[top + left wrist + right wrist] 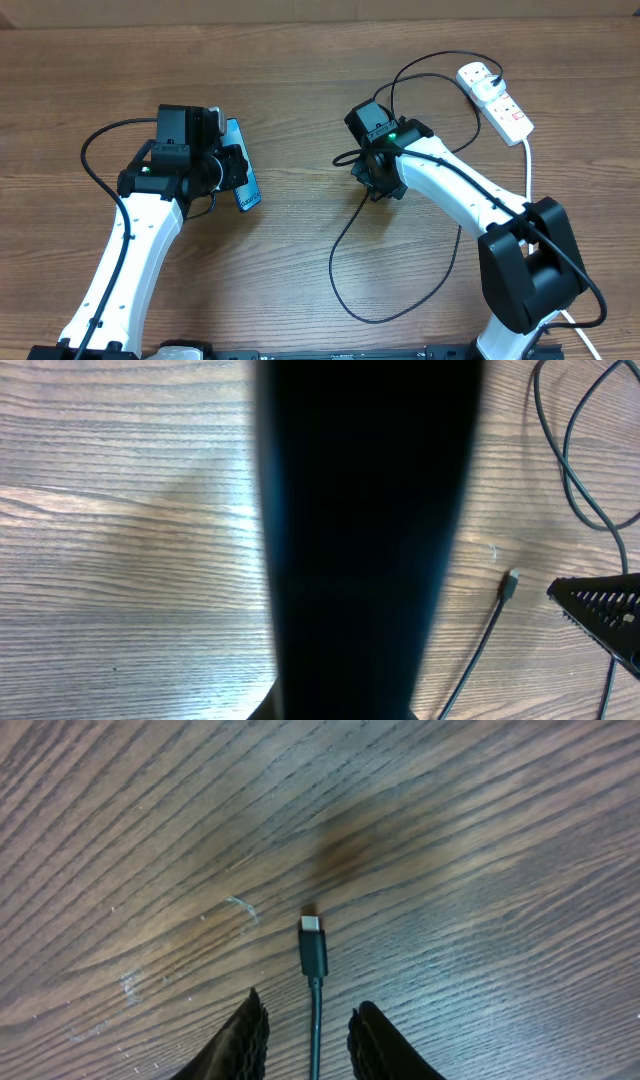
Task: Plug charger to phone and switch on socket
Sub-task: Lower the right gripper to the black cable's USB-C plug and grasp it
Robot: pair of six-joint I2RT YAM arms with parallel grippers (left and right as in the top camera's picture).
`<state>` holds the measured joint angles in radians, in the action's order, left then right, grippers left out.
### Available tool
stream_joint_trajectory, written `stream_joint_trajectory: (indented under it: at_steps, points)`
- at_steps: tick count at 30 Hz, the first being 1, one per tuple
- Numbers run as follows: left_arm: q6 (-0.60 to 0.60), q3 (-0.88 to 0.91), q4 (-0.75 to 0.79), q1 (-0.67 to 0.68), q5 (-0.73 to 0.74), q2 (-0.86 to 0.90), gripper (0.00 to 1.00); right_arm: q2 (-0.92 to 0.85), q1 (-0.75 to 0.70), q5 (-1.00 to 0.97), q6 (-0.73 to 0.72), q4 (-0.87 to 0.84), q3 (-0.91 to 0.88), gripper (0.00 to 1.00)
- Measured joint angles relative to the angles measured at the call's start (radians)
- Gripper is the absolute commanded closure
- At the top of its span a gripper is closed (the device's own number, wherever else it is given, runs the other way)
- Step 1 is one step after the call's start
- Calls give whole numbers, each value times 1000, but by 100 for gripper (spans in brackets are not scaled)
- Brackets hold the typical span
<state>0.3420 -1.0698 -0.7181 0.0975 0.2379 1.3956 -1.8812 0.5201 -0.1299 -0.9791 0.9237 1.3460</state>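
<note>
My left gripper point(228, 168) is shut on the phone point(241, 165) and holds it on edge above the table, its light-blue screen facing right. In the left wrist view the phone point(365, 540) fills the middle as a dark slab and hides the fingers. The charger is a thin black cable point(345, 255) looping over the table. Its small connector point(313, 948) lies flat on the wood. My right gripper point(310, 1032) is open, with one finger on each side of the cable just behind the connector. The connector point(511, 582) and a right finger point(605, 610) also show in the left wrist view. The white socket point(497, 100) lies at the far right.
A black plug point(496, 72) sits at the socket's far end, and the cable runs from it. The socket's thick white cord point(527, 165) runs down the right side past the right arm's base point(530, 265). Bare wood lies between the two arms.
</note>
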Motion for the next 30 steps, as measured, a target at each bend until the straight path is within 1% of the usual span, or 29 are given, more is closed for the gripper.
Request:
stream_joint_trajectory:
  at_steps: [8,24,28,29,30]
  points:
    - [0,0,0,0,0,0,96,-113,31,3,-31,-26,0,73]
    - [4,0,-5,0,0,0,96,-138,34,14,-41,-31,0,73]
    - [4,0,-11,0,0,0,96,-138,34,28,-41,-34,0,78]
    - [4,0,-11,0,0,0,96,-138,34,30,-42,-34,0,81]
    - [4,0,-11,0,0,0,96,-138,34,34,-43,-34,0,86]
